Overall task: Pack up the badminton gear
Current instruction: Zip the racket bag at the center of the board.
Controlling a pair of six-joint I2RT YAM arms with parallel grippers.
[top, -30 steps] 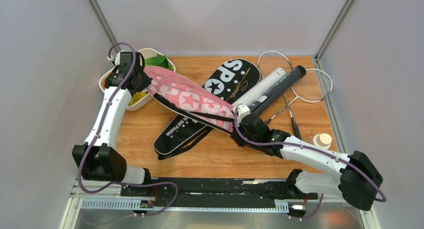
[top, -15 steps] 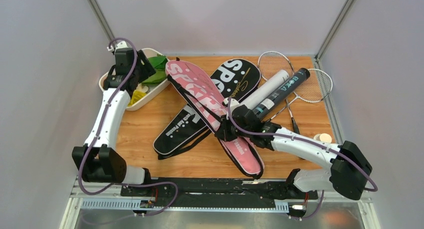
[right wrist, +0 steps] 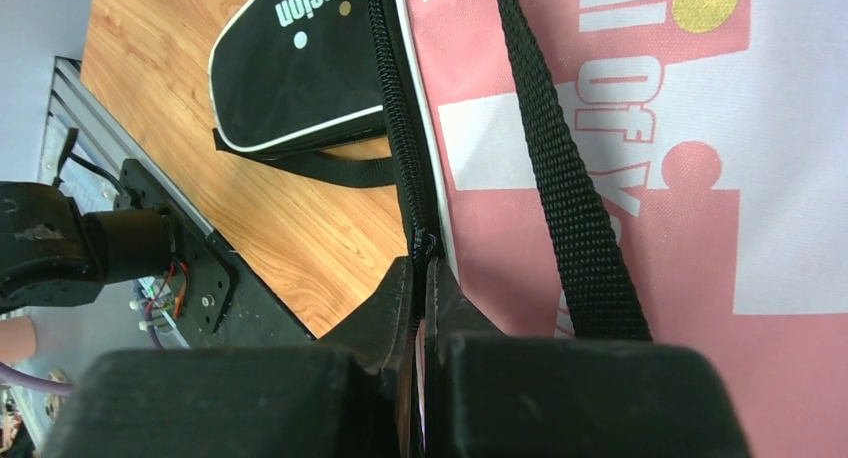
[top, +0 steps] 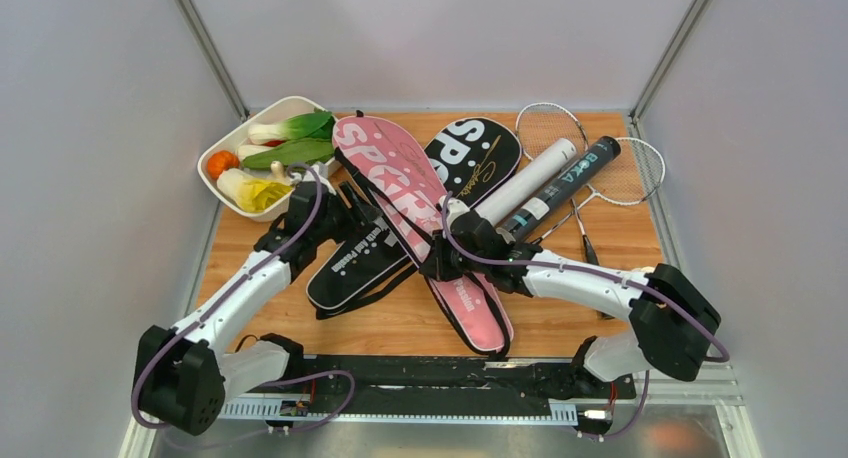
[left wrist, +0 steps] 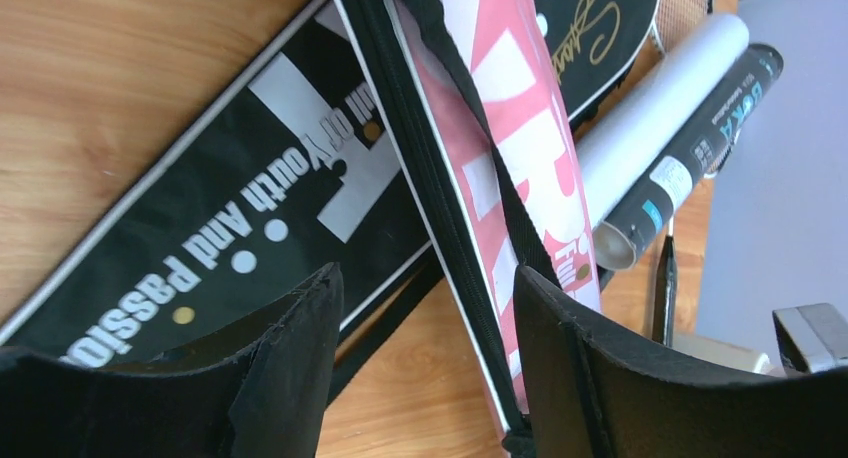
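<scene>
Jaws of the right gripper (right wrist: 420,278) pinch the pink fabric "SPORT" cover (top: 385,168); left gripper (left wrist: 425,298) jaws gape, empty. Two covers (top: 470,158), two tubes (top: 525,181).

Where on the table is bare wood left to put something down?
The table is bare at its near edge between the black cover and the pink cover, and right of the racket handles. The middle and far side are crowded.
</scene>
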